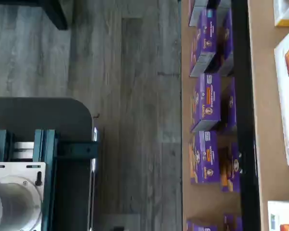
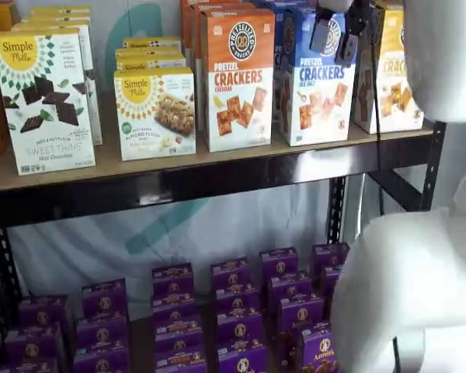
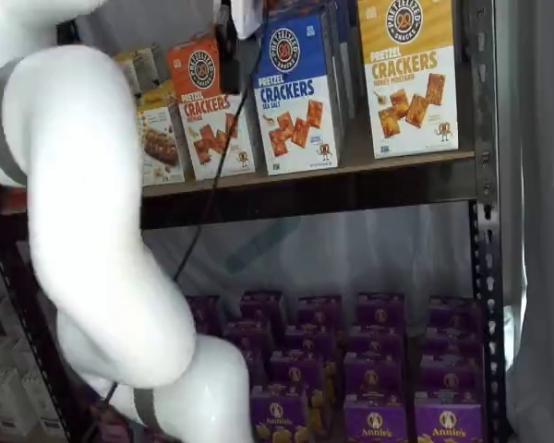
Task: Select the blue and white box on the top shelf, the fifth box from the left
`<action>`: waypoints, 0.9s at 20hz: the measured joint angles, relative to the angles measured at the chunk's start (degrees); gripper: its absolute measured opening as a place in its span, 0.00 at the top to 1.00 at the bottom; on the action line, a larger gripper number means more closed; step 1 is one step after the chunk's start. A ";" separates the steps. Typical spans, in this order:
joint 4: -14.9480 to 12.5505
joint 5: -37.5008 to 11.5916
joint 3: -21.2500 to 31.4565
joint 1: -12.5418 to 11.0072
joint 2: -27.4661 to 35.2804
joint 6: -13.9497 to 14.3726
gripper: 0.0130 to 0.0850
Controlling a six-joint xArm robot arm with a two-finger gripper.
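The blue and white box (image 2: 317, 78) stands upright on the top shelf (image 2: 179, 165) between an orange-topped and a yellow-topped box. It also shows in a shelf view (image 3: 298, 92). My gripper (image 2: 335, 39) hangs from the view's upper edge just in front of the box's blue upper half. A gap shows between its two black fingers, and nothing is in them. In a shelf view the gripper (image 3: 229, 41) is side-on beside the box's left edge. The wrist view shows the shelf's tan board (image 1: 262, 120) and black beam (image 1: 241, 96).
The orange-topped Cheddar box (image 2: 237, 78) and the yellow-topped box (image 2: 388, 74) flank the target. Simple Mills boxes (image 2: 154, 113) stand further left. Purple boxes (image 2: 237, 311) fill the lower level. The white arm (image 2: 419, 287) covers the right side. A dark mount with teal brackets (image 1: 43, 154) shows in the wrist view.
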 joint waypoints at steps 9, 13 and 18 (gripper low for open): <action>-0.79 3.08 -1.25 -0.24 1.26 -0.47 0.00; 4.00 4.12 -2.97 -2.35 1.89 -0.29 0.00; 9.87 3.23 -4.44 -4.88 1.81 0.39 0.00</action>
